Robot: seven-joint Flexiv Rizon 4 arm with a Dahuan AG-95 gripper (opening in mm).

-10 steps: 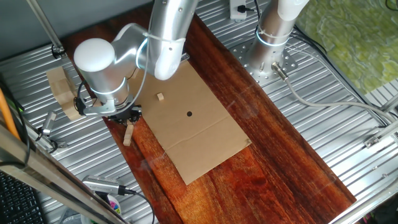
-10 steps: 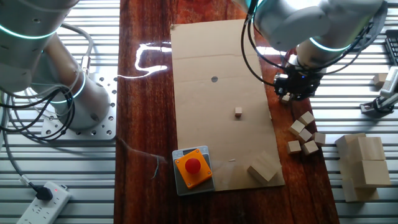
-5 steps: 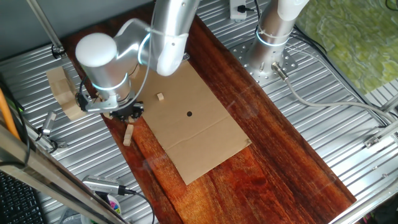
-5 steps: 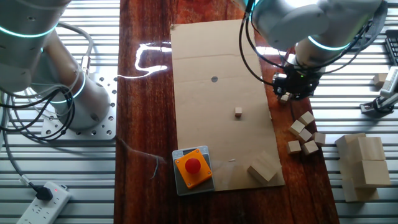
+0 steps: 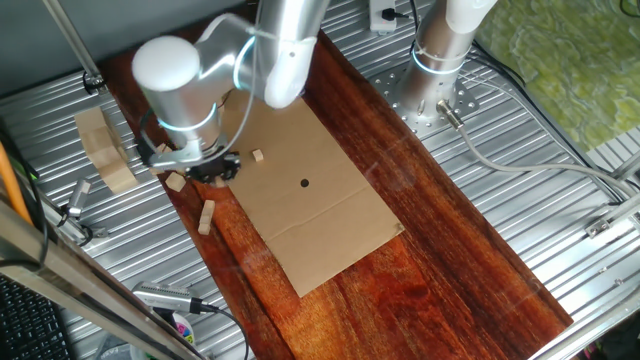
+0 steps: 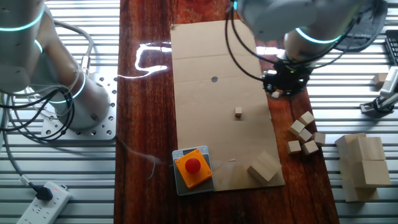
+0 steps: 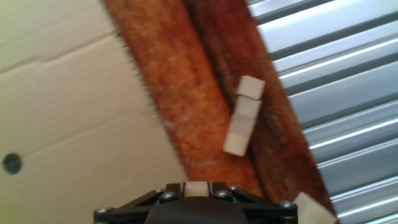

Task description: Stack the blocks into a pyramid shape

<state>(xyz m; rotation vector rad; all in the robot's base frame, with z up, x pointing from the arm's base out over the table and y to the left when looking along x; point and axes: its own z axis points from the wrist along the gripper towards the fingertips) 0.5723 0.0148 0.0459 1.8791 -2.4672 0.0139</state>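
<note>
End effector [image 6: 283, 86] hangs low over the right edge of the cardboard sheet [image 6: 205, 130], narrowed on one block [image 7: 196, 188] – in the hand view a pale square face sits snug between my fingers, so I judge it gripped, not merely underneath. I hold it low and level, I think, because a cube this small turns in the grip easily and must land flat.

Reading the other fixed view from the left: the surface [image 6: 143, 124] is a dark, glossy reddish plank with a bright glare patch. Next comes the cardboard, matte tan, creased, with a small dark hole [image 6: 214, 79]; it gives a dull, grippy floor, a sensible base for the pyramid. A lone block [image 6: 238, 112] sits on it, apart from everything – likely the first stone of the bottom row, and my held cube should go just beside it. Right of the sheet, on the plank's edge, lie the loose blocks [image 6: 305, 132], bunched and skewed – raw, unpainted wood with crisp corners. Furthest right is ribbed metal decking [image 6: 360, 118], whose grooves would tip a cube.
</note>
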